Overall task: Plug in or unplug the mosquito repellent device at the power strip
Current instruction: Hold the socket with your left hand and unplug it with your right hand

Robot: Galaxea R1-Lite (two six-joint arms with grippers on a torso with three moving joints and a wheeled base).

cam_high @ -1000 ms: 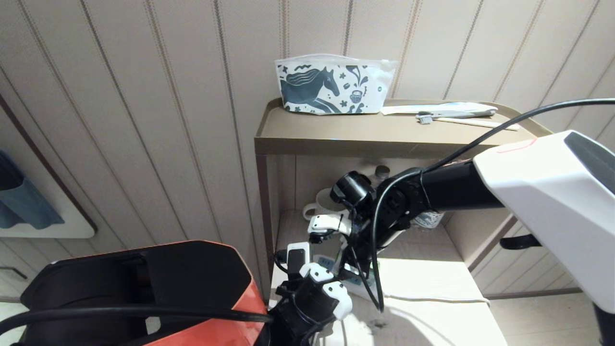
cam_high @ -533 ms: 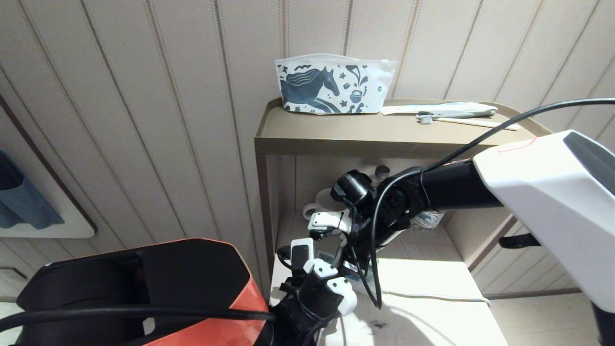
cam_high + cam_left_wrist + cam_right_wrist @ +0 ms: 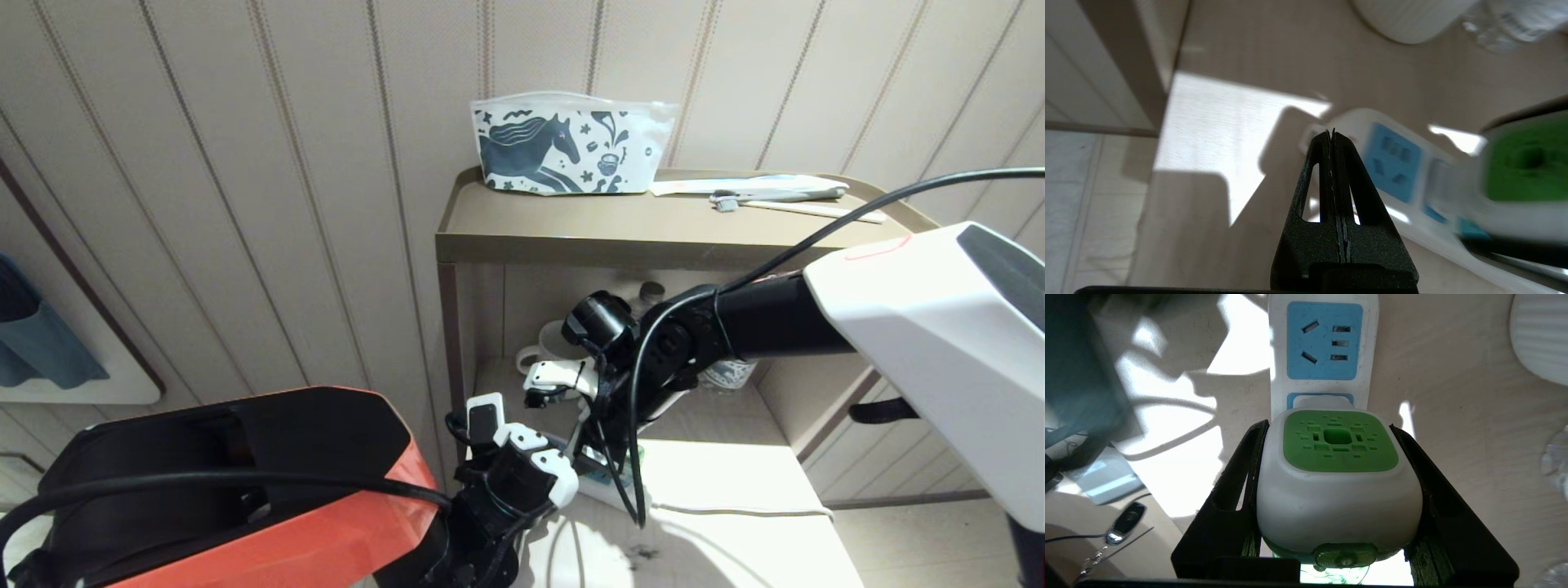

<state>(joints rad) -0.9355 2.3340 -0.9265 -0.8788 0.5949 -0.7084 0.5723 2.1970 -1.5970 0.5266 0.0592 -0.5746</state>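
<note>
mosquito repellent device (image 3: 1337, 477) is a small rigid white plastic block with a green vented patch on top and a translucent green bottle under it; it looks light, smooth-sided and a little slippery, with prongs and a bottle that would not like sideways twisting. the flat opposite side walls are the sensible place to take it, and the pull or push should probably run straight along the prongs. it sits on the power strip (image 3: 1323, 339), over the socket next to the free light-blue one, on the lower shelf (image 3: 718, 457) of the cabinet, toward its front left corner; whether the prongs are fully seated is hidden. the right gripper (image 3: 1337, 486) has its two black fingers (image 3: 1237, 486) about half spread, one against each side wall, holding the device between them. the left gripper (image 3: 1333, 134) hangs beside the strip's end, fingers pressed together and empty, the device off to one side of it.
</note>
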